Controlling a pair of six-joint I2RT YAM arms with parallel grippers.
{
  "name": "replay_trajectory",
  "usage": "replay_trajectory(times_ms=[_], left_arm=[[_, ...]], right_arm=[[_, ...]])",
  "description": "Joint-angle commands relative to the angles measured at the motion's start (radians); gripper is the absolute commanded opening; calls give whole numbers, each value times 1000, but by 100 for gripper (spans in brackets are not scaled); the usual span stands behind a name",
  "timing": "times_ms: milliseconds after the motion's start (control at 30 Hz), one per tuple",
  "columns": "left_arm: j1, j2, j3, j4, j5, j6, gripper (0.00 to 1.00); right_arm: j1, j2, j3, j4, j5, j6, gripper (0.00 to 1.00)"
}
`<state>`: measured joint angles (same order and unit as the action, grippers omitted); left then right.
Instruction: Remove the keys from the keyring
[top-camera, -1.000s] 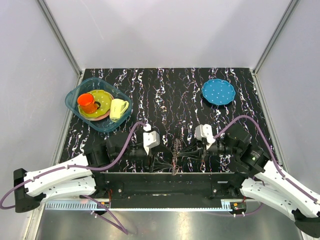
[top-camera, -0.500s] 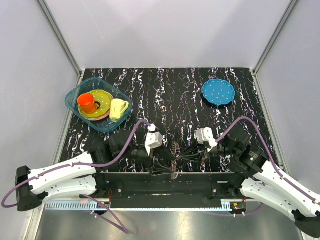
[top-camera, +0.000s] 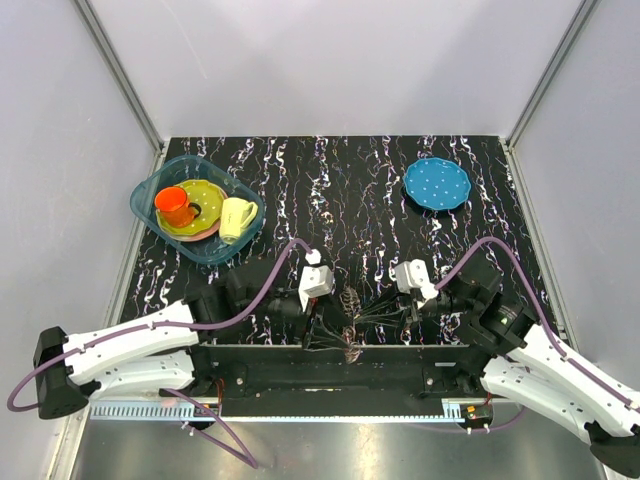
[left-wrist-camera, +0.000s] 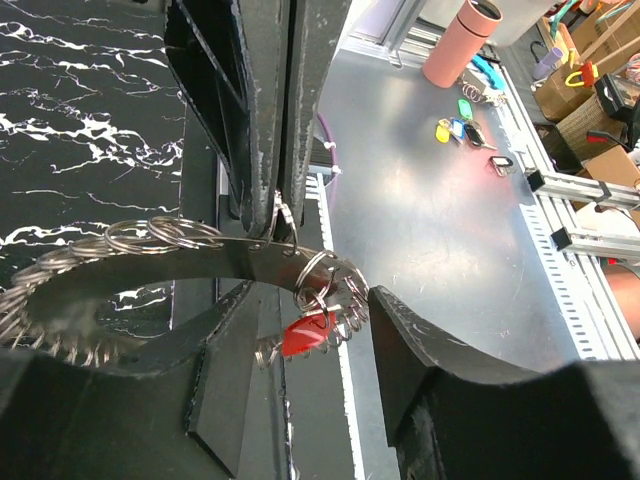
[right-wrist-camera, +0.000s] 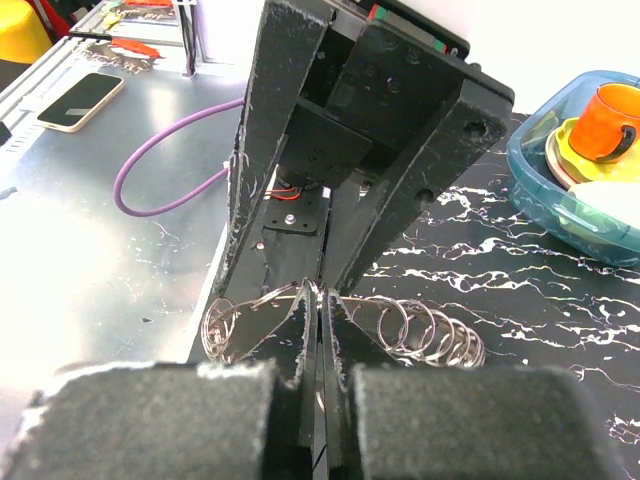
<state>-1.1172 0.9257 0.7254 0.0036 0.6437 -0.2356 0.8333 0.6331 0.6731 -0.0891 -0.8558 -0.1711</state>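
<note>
Here, above the near edge of the bench (top-camera: 340, 180), the left end effector (left-wrist-camera: 278, 342) is gaping around the tiny red key (left-wrist-camera: 308, 333), which is dangling light and loose from the keyring (left-wrist-camera: 200, 255). Beyond it, the right end effector (right-wrist-camera: 318, 300) is clamping that stiff, likely slippery metal band. The key's flat body is probably offering the best hold.

I can read nothing here -- no word, number, label or sign is sharp enough to make out.
</note>
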Motion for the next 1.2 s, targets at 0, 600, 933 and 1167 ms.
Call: replay_trajectory(times_ms=[0,600,933,1167], left_arm=[[5,-50,40,68,17,-2,50],[3,-33,49,69,65,-25,33],[5,-8,54,39,37,-22,34],[3,9,69,-2,-1,-11,32]], right_arm=[[7,-10,-1,43,-3,-21,0],[4,22,-9,74,18,-4,0],[6,27,-3,81,38,24,0],[6,22,-3,81,40,30,0]])
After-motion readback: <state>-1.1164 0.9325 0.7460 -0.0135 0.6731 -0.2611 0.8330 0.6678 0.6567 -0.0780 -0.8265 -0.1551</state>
